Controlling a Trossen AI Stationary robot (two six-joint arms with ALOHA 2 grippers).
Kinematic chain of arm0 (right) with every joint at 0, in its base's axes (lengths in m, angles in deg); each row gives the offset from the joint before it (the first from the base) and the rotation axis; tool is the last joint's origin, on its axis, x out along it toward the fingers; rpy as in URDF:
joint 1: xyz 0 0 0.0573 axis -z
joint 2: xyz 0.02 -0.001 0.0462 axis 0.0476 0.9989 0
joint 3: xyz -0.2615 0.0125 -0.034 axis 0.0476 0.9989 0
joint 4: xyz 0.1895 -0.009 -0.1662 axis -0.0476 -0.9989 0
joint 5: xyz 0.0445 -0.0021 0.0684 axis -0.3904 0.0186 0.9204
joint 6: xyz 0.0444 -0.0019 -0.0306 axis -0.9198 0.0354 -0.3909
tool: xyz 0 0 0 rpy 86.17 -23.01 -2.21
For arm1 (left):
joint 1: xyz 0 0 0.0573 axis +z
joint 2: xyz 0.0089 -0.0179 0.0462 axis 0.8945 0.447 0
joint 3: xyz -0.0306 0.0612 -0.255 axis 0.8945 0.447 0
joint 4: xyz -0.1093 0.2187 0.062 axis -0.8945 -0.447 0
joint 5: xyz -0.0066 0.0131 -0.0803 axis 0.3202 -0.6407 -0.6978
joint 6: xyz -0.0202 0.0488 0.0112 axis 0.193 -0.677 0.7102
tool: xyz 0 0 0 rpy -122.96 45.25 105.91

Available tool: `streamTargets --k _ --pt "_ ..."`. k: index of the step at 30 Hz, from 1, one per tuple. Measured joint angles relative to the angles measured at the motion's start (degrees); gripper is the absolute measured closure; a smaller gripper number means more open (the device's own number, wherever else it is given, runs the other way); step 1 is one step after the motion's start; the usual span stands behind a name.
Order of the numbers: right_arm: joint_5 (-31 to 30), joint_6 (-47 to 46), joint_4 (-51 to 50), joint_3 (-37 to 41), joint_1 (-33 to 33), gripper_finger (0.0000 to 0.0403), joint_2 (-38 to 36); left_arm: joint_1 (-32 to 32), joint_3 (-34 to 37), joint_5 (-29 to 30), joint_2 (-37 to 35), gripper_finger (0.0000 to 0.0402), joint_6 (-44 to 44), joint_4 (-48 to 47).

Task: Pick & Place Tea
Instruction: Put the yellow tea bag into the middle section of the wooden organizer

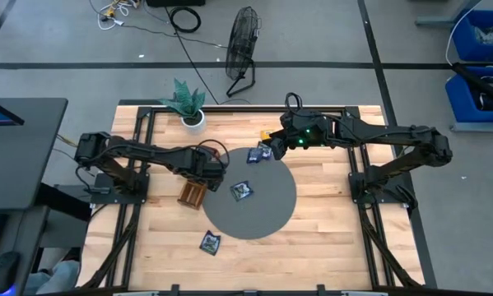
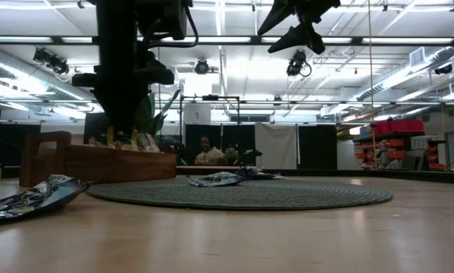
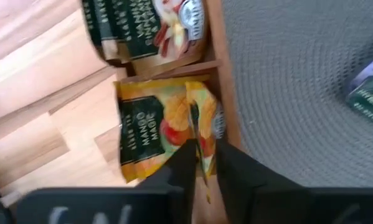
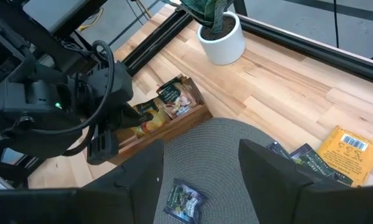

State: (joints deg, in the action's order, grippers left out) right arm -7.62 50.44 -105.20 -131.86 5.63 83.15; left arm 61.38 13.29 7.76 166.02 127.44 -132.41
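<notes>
My left gripper [image 3: 202, 163] has narrow fingers around the yellow sachet [image 3: 161, 124] in the tray [image 3: 226, 93]; right gripper [image 4: 202, 165] hovers wide.

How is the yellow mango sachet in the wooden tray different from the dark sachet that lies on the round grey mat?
The mango sachet is yellow-orange; the dark sachet is blue-black. The mango sachet sits in the wooden tray, under the left end effector, whose fingers straddle its edge. The dark sachet lies flat in the open on the mat, with no end effector touching it. Both are small, flat, squarish tea packets.
</notes>
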Motion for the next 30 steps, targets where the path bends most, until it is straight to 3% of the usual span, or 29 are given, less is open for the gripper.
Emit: streamTargets --k 9,13,17,22,30 --pt "0.00 0.25 -0.55 0.00 0.09 0.0191 0.00 0.28 0.00 0.30 -1.60 0.0239 0.00 -3.93" --pt "-1.20 0.30 -1.45 0.00 0.26 0.0191 0.00 0.35 -0.01 3.01 -2.36 0.0214 1.10 -5.10" --pt "-4.21 0.54 -2.61 0.00 1.82 0.0191 0.69 0.35 0.03 5.23 -4.37 0.0208 2.58 -6.79" --pt "-3.56 0.96 -5.57 0.00 8.12 0.0191 4.80 0.35 -0.40 8.19 -9.18 0.0212 2.40 -5.50" --pt "8.12 1.08 -6.20 -0.47 19.60 0.0191 16.43 0.35 -0.81 10.93 -16.57 0.0215 -3.26 5.93"
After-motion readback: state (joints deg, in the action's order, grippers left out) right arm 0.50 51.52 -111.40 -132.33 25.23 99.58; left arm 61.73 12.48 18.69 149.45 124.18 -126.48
